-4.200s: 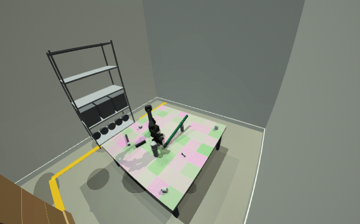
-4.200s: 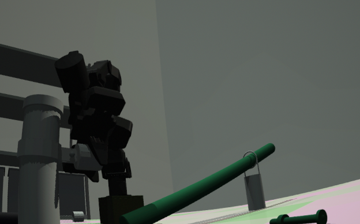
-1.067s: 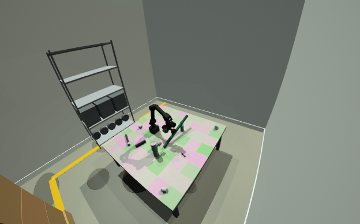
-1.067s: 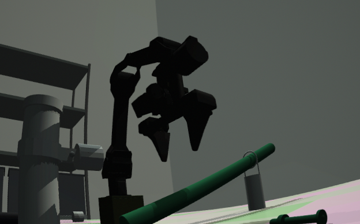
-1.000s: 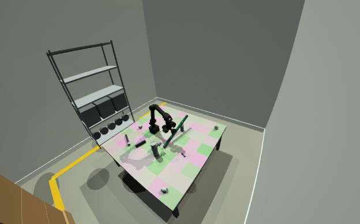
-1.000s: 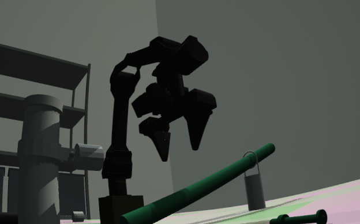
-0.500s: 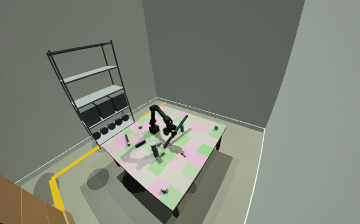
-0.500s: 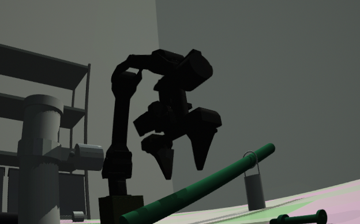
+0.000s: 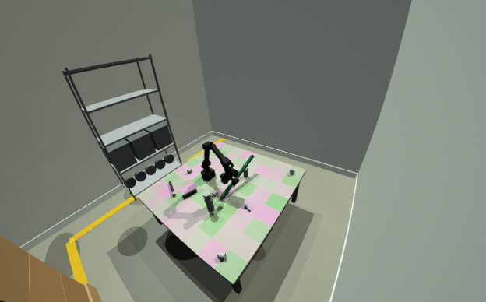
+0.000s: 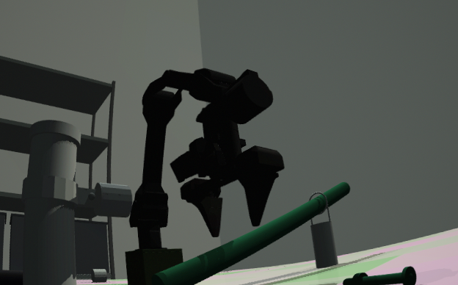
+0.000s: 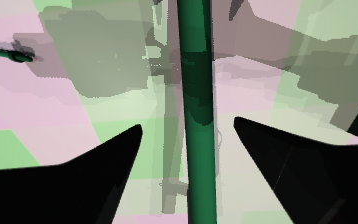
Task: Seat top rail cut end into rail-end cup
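I have the black parallel-jaw gripper (image 10: pixel 235 228) spread wide with nothing between its fingers, hanging just above the long dark-green round fence rail (image 10: pixel 248 240), apart from it.

In the wrist view the rail (image 11: pixel 197 120) runs straight up the middle of the frame, between the two black fingertips, so its long axis lies across the line along which the jaws would close. That is the relation I need: I judge a straight descent would put a finger on each side.

In the exterior view the rail slopes from lower left to upper right, its high end through the thin wire loop cap on the small grey post (image 10: pixel 323 242). Its low cut end sits at the bottom edge, right of the big grey post (image 10: pixel 51 191) and below the short grey rail-end cup (image 10: pixel 114 200), not seated in it.
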Motion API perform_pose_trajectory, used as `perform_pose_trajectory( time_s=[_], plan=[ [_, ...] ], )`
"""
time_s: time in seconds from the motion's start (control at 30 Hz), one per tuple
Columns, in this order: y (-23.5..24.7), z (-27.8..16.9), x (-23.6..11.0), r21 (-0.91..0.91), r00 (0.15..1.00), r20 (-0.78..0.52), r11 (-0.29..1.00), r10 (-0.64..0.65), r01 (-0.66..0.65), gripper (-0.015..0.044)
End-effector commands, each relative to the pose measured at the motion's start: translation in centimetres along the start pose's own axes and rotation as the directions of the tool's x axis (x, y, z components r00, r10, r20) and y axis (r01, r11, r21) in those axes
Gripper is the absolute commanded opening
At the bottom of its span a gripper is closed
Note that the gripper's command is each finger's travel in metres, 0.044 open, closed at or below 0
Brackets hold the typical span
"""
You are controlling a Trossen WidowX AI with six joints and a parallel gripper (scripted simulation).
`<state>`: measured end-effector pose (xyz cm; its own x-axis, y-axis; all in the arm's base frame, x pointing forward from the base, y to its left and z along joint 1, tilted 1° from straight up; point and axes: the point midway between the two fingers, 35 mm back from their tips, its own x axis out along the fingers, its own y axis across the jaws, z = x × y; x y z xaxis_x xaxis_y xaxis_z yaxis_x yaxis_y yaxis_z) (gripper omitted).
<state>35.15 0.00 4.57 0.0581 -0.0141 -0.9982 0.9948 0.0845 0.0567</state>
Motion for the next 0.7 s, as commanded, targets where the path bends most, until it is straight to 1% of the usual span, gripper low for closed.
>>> perform_pose_trajectory(
  time_s=[0.0, 0.67],
  plan=[
    [-0.4, 0.0, 1.3, 0.003, 1.0, -0.003, 1.0, -0.025, 0.025, 0.044],
    [-0.5, -0.1, 4.6, 0.003, 1.0, -0.003, 1.0, -0.025, 0.025, 0.044]
  ],
)
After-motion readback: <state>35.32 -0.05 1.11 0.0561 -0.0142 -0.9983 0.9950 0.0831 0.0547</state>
